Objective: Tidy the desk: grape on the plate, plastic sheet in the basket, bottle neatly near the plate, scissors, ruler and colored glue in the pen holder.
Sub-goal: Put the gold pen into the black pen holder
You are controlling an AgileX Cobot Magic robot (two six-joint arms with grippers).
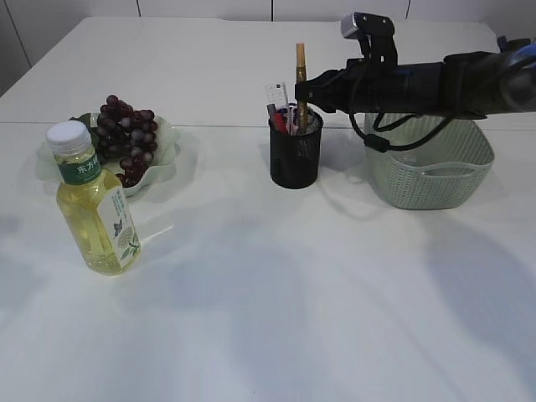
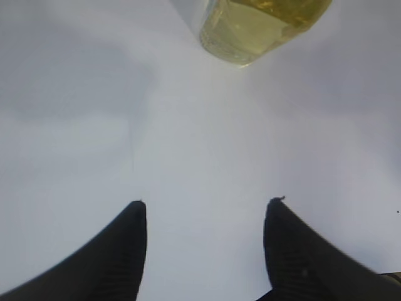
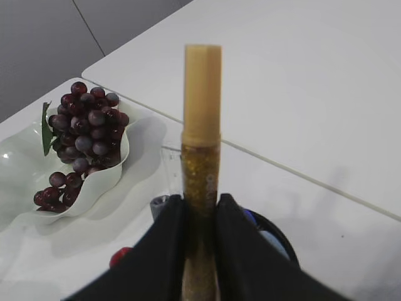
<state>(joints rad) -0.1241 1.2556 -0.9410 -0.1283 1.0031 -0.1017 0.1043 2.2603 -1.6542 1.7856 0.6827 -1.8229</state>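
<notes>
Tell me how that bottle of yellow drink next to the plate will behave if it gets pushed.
The bottle looks nearly full, so it is probably heavy for its size and may resist a light nudge. It is tall with a narrow base, so a push near the white cap would likely tip it rather than slide it. Its rounded plastic body could roll if it falls.

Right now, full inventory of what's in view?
grapes: one bunch, dark red, on the plate
plate: one, pale green, wavy rim, far left
bottle: one, yellow drink, white cap, upright in front of the plate
pen holder: one, black mesh, centre, ruler and other items inside
glue stick: one, gold glitter, upright above the pen holder
basket: one, pale green, right
table: one, white
left gripper: jaws open, empty, over the table near the bottle
right gripper: jaws on the glue stick
</notes>
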